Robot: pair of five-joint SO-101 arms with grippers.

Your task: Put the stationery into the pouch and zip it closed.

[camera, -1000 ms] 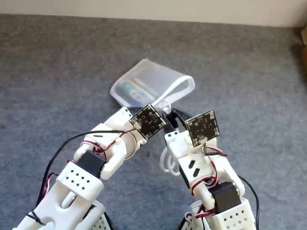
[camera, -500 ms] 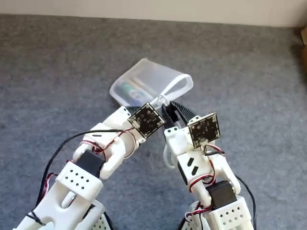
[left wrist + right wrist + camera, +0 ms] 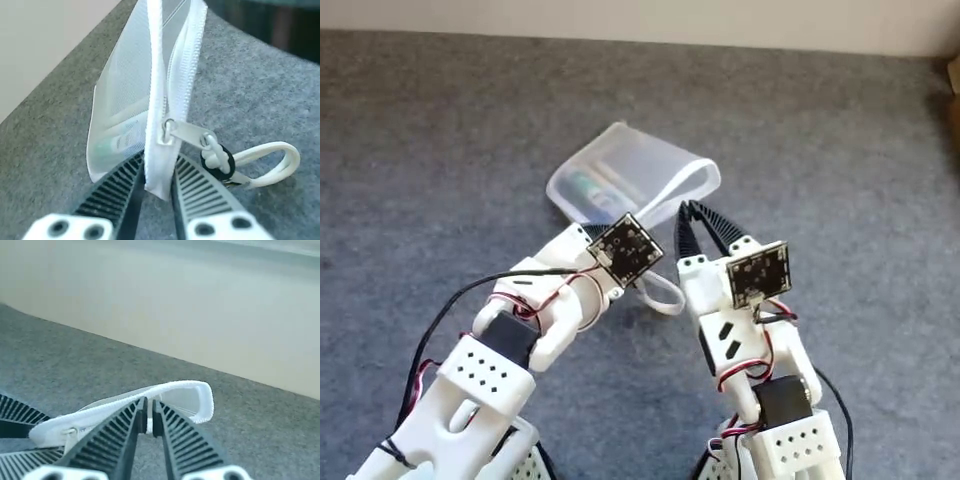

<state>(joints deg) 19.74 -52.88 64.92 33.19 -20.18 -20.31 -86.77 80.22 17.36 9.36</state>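
pouch (image 3: pixel 645 170): near end hidden under the left arm's camera board (image 3: pixel 626 250), far end cut off in the left wrist view | stationery (image 3: pixel 592 187): blurred through the pouch wall, kind not readable | right gripper (image 3: pixel 148 416): covers the middle of the pouch rim in the right wrist view

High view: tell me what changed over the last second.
The right gripper swung right, away from the left gripper; the white cord loop shifted from beside its arm into the gap between them. The left gripper stayed shut on the pouch.
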